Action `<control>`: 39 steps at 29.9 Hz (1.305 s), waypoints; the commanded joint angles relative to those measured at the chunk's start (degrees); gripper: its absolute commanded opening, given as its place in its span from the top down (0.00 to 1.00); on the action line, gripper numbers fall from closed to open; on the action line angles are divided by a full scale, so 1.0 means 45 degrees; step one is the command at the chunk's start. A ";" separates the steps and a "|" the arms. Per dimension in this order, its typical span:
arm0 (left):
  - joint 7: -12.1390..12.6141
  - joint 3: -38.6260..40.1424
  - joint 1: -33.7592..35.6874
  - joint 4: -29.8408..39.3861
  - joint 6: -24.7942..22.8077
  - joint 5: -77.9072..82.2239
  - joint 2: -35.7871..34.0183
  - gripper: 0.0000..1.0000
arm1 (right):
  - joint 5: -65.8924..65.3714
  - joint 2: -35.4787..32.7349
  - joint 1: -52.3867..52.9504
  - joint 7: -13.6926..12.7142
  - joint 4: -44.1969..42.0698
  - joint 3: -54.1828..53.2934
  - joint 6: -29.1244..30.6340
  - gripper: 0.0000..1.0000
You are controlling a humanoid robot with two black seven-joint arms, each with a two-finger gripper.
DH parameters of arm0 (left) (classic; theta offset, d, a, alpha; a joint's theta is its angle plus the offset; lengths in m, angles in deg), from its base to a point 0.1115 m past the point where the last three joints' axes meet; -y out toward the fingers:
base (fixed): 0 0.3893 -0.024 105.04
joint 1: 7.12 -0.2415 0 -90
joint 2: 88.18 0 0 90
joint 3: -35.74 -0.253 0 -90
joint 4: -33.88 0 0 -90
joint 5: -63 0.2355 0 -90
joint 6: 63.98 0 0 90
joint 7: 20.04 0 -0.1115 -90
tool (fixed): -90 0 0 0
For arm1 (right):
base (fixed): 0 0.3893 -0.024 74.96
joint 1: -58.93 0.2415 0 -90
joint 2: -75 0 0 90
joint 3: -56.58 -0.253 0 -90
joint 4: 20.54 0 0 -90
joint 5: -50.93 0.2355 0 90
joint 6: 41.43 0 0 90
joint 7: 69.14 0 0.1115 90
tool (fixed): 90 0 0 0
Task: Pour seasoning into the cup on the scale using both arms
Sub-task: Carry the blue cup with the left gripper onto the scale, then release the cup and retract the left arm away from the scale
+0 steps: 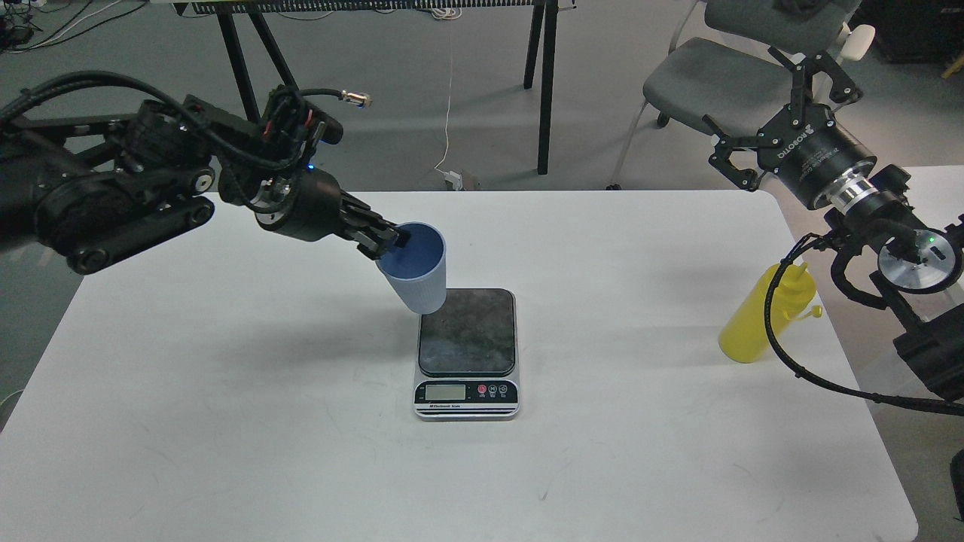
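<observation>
The left gripper (390, 242) is clamping the near rim of the cup (416, 272), one finger reaching inside the blue mouth and the other pressing on the ribbed outside, and it is holding the cup tilted, mouth leaning up and toward the left, with the base hanging just over the back left corner of the scale (467, 352); whether the base is touching the platform cannot be told. Behind the gripper, the left arm (135, 188) is stretching in from the left edge, its cables looping over the wrist. The scale is sitting near the middle of the white table (226, 421), its dark platform bare and its silver front with the display facing the near edge. Well apart on the right, the right gripper (779, 105) is hovering high above the table's far right corner with its fingers spread wide and nothing between them. Below its wrist, the seasoning (753, 324) is standing on the table near the right edge, leaning slightly, with a black cable crossing in front of it.
</observation>
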 commanded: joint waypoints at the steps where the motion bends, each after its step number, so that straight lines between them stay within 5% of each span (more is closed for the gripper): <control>1: 0.0001 -0.0094 0.0036 -0.0703 0.0002 -0.0008 0.1308 0.93 | 0.0010 0.0012 0.0011 0.0001 0.0001 -0.0022 0.0000 0.00; 24: 0.0001 -0.0036 -0.1527 -0.2091 0.0002 -0.0008 0.2562 0.91 | -0.0010 0.0109 0.0030 0.0001 0.0001 -0.0002 0.0000 0.00; 39: 0.0001 0.0471 -0.1372 -0.2052 0.0002 -0.1099 0.2269 0.48 | -0.0010 0.0129 0.0030 0.0001 0.0001 0.0018 0.0000 0.00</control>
